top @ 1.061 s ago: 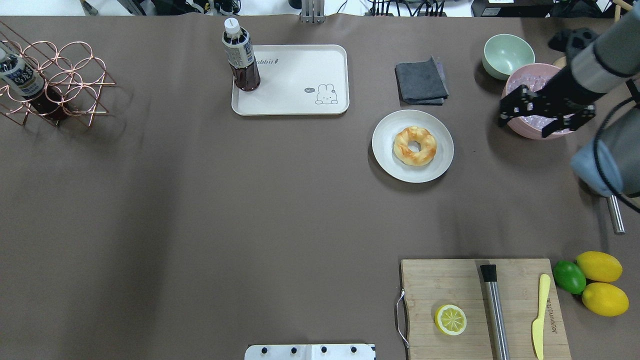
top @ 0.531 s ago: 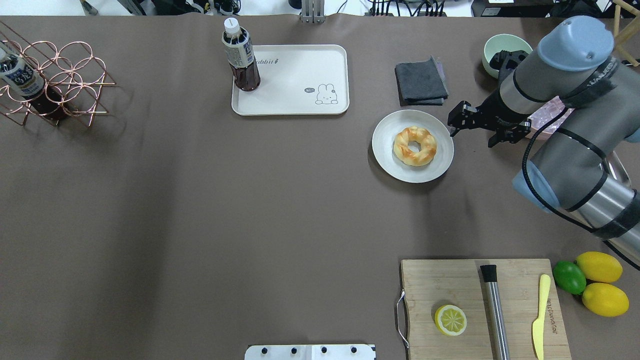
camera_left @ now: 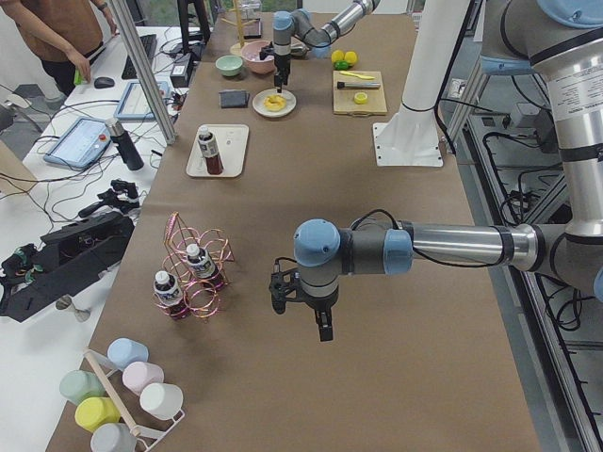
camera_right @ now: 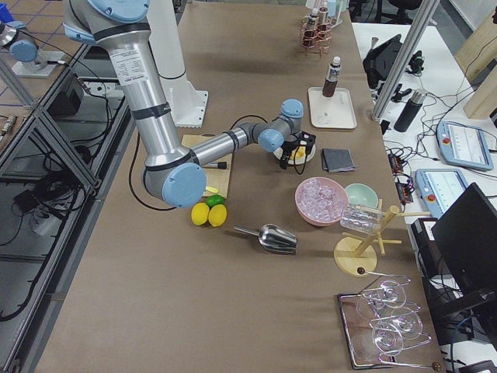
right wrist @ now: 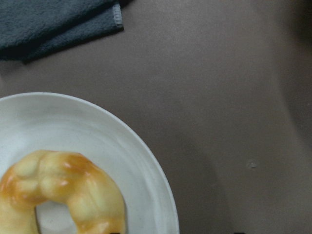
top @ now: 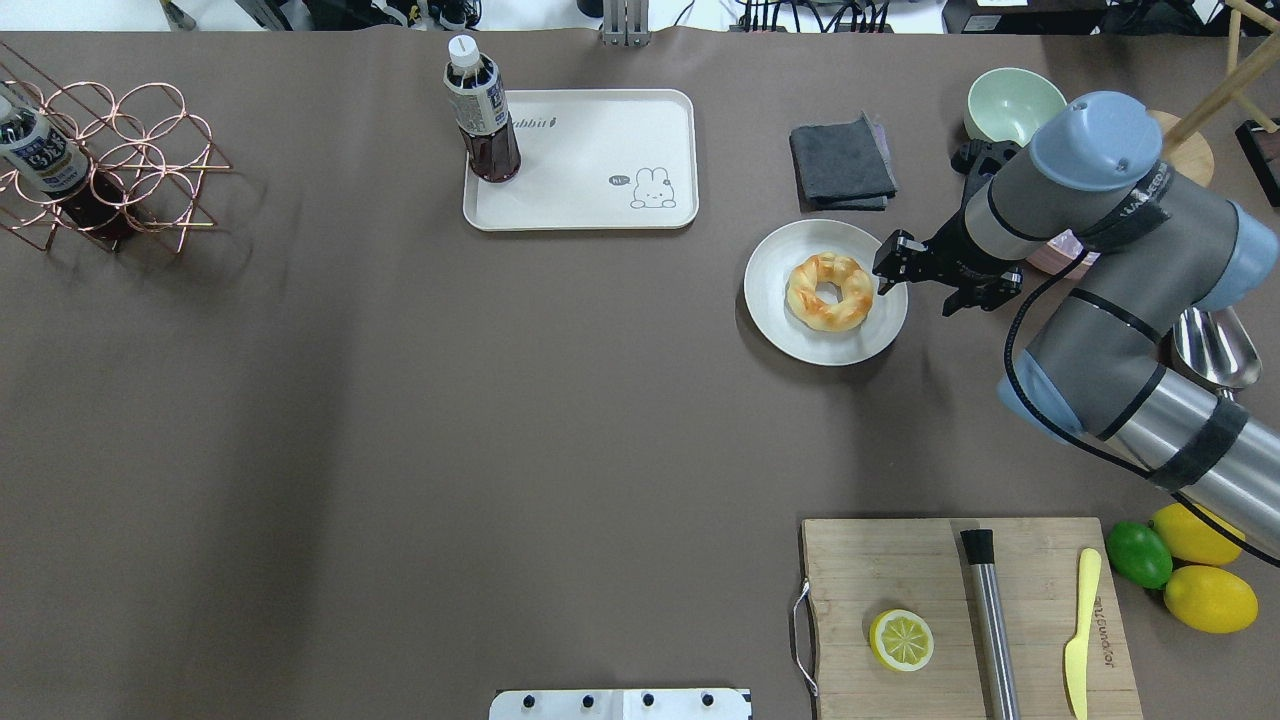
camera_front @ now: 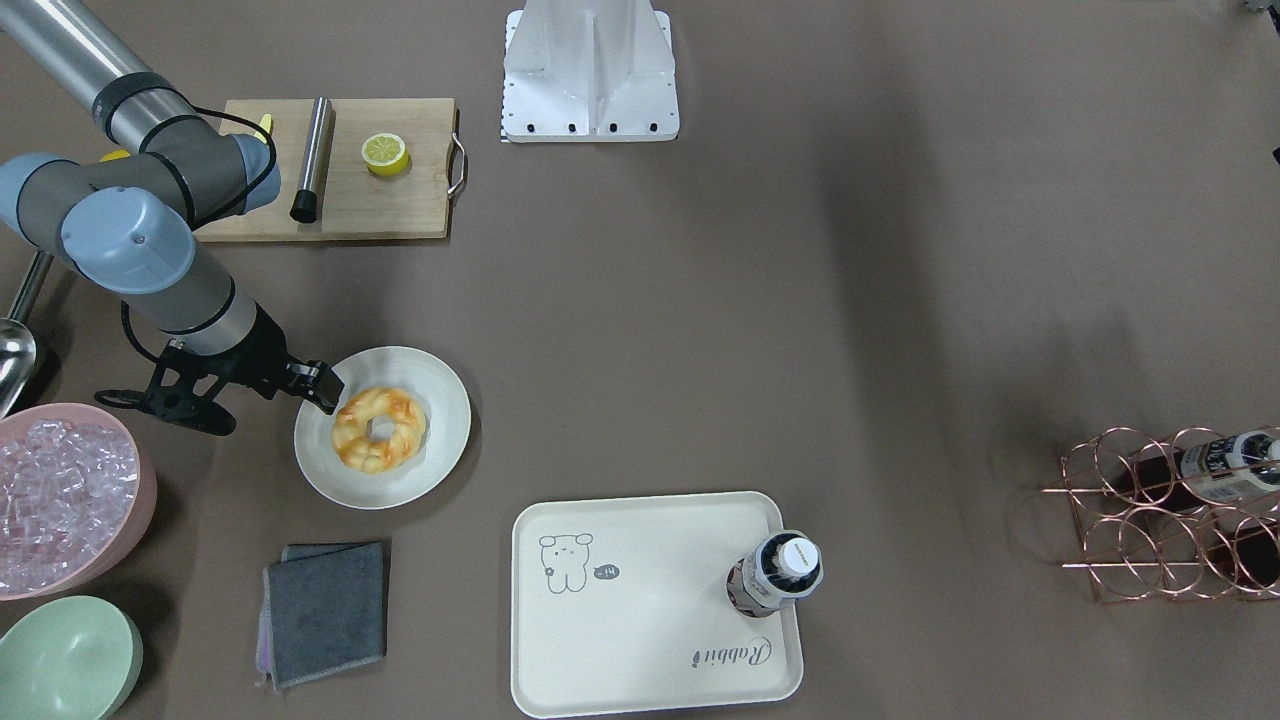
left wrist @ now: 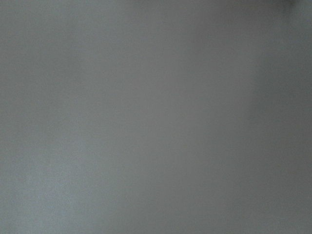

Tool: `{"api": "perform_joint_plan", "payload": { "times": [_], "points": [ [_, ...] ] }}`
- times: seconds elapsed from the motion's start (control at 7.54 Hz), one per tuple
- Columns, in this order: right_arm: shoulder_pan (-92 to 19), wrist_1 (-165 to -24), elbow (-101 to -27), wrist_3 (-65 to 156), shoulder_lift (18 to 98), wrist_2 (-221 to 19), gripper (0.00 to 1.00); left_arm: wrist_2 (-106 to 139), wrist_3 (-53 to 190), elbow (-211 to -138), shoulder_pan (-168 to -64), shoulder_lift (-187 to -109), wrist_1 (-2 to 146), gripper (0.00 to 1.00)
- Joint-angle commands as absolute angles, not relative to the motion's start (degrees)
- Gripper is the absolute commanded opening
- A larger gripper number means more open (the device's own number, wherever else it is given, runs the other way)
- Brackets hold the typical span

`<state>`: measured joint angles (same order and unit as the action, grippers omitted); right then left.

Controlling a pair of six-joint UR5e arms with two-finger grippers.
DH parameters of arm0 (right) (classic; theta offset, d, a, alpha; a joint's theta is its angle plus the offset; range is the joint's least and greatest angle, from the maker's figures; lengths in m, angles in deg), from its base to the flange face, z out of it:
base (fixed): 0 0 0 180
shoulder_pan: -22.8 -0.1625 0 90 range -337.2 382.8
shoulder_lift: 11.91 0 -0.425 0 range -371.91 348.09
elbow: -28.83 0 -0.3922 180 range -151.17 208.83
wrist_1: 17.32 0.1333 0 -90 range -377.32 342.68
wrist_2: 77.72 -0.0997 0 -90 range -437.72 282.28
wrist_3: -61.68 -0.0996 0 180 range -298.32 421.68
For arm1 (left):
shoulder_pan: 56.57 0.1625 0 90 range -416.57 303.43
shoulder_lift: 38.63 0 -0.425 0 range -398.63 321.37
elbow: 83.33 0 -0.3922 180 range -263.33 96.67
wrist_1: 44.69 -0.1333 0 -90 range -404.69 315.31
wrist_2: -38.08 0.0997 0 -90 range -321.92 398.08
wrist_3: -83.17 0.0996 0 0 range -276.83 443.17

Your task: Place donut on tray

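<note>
The braided golden donut (top: pixel 830 291) lies on a round white plate (top: pixel 771 320), also in the front view (camera_front: pixel 379 428) and the right wrist view (right wrist: pixel 63 190). The cream tray (top: pixel 600 135) with the drawing and "Rabbit" script lies to the far left of the plate (camera_front: pixel 650 640). My right gripper (top: pixel 935 285) is open at the plate's right rim, one finger (top: pixel 890 262) just beside the donut, not touching it. My left gripper (camera_left: pixel 301 306) shows only in the exterior left view, low over bare table; I cannot tell whether it is open or shut.
A tea bottle (top: pixel 482 120) stands on the tray's left end. A grey cloth (top: pixel 842 165), green bowl (top: pixel 1005 100) and pink ice bowl (camera_front: pixel 60 495) lie around the plate. A cutting board (top: pixel 900 570) with a lemon half (top: pixel 901 640) is near. A copper rack (top: pixel 120 160) stands far left.
My right arm has swung left from over the pink ice bowl to the plate's right rim, the gripper still open. The donut and tray have not moved.
</note>
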<state>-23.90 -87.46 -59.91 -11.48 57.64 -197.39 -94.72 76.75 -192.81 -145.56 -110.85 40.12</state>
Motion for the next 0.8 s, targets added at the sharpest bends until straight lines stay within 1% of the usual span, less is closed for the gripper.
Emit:
{"api": "perform_joint_plan", "payload": {
  "times": [0.0, 0.4, 0.66],
  "points": [
    [-23.3, -87.4, -58.8, -11.9, 57.3, -196.3, 0.54, -94.7, 76.8, -192.9, -145.6, -110.9, 40.1, 0.98],
    [-23.1, -87.4, -57.7, -14.4, 55.7, -196.3, 0.00, -94.6, 76.8, -192.9, -145.5, -110.9, 40.1, 0.98],
    [-23.8, -87.4, -58.4, -14.7, 55.2, -196.8, 0.00, -94.6, 76.8, -192.9, -145.5, -111.0, 40.1, 0.98]
  ]
}}
